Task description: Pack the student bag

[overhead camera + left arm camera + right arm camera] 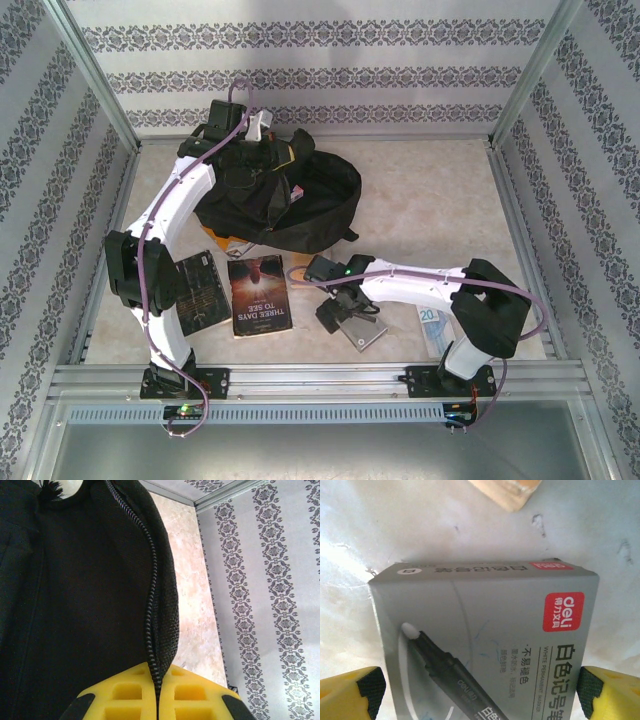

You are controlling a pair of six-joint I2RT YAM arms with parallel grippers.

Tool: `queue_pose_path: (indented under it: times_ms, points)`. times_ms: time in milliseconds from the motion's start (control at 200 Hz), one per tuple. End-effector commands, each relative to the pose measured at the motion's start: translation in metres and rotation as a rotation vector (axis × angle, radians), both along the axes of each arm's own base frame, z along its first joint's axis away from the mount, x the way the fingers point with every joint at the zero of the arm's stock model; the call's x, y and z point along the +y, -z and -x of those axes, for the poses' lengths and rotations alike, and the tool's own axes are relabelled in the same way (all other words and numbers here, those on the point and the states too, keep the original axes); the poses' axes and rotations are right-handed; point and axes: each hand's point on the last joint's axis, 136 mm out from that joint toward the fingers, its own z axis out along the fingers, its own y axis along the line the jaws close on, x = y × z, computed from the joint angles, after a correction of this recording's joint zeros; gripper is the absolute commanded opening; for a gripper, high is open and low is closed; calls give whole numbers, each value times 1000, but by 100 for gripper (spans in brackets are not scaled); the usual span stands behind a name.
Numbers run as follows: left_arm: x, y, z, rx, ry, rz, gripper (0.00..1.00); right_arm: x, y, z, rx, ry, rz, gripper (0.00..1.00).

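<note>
The left gripper (158,692) is pinched together on the zippered rim of the large black soft fabric backpack (300,205). The backpack lies slumped at the far middle of the beige table (430,210), its long axis running left to right. The right gripper (480,695) stands wide apart astride one grey cardboard marker box (485,630); I cannot tell whether its pads touch it. Two dark-covered books (260,295) lie side by side nearer the arms.

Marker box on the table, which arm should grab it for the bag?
The right arm. Its right gripper is open on either side of the marker box, ready to close. The left gripper is shut on the student bag's zipper edge, so it looks busy.
</note>
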Motion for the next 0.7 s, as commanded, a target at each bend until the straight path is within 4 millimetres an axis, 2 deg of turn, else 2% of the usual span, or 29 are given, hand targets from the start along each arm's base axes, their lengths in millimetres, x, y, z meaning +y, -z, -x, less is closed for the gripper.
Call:
queue_pose_path:
  times_ms: [0,150,465,565,695]
  points:
    - [2,-10,-3,-34,7,29,0,-6,7,9,31,-9,12,98]
    - [2,-10,-3,-35,7,26,0,-10,8,5,14,-4,40,98]
    - [3,-10,-3,-36,9,28,0,-4,18,8,58,-14,17,96]
    - [4,-11,-3,-39,7,28,0,0,5,8,46,-12,-21,90]
    - [4,-14,-3,-42,10,33,0,0,-24,5,-7,-10,-76,85]
